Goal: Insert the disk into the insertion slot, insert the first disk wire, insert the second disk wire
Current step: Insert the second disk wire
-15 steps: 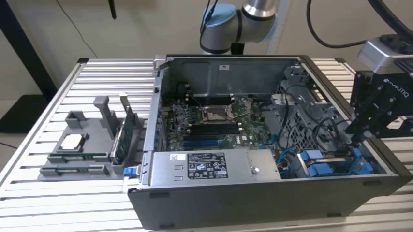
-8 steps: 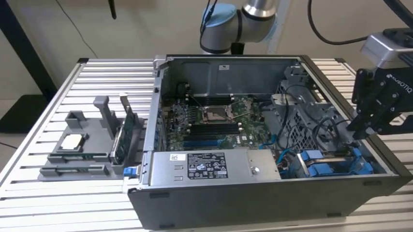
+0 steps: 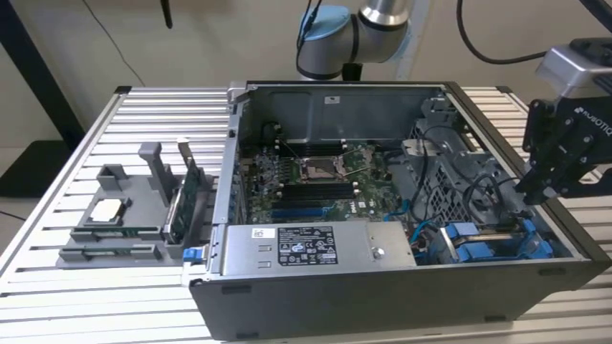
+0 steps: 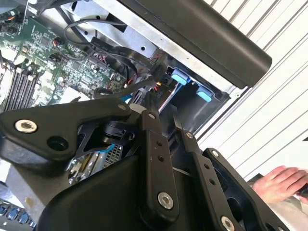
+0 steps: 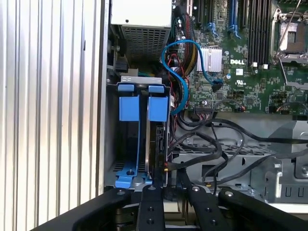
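Observation:
The disk stands edge-on in the insertion slot of the drive cage, under one of two blue tabs. My gripper hovers just over the disk's end, its fingers drawn close around a black wire connector whose cable trails off toward the cage. In the second wrist view the gripper points down at the blue carriers. In the exterior view the gripper hangs over the case's corner on that view's right, above the blue drive bay.
Inside the open case are the motherboard, the power supply and loose black and blue cables. A grey fixture with a green card stands on the slatted table. A person's hand rests beside the case.

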